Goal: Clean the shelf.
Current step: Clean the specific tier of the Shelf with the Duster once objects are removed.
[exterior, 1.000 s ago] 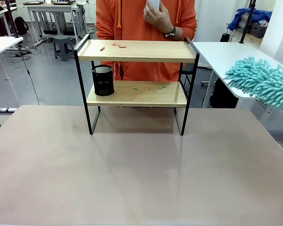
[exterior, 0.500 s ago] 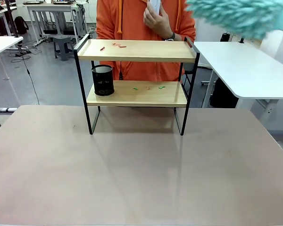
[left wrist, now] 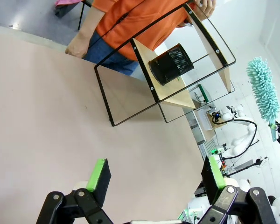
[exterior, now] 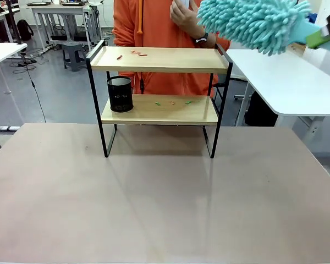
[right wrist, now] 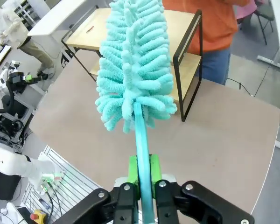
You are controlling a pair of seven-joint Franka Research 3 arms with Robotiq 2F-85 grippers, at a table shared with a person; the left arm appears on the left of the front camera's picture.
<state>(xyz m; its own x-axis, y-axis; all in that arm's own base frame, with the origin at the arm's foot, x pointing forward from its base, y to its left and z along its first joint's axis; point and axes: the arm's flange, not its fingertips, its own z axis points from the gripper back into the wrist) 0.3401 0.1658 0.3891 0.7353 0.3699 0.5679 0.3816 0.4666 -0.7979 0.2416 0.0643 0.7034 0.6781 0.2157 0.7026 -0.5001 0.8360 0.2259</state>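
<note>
Clamping duster (right wrist: 135, 79) aloft — right gripper (right wrist: 143, 169) | left gripper (left wrist: 156, 175) agape over table (left wrist: 46, 116)

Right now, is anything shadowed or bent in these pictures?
Front view: even light, soft shadow under the shelf on the table. Left wrist view: rolled sideways, shelf looks skewed. Right wrist view: the duster looms large near the lens.
</note>
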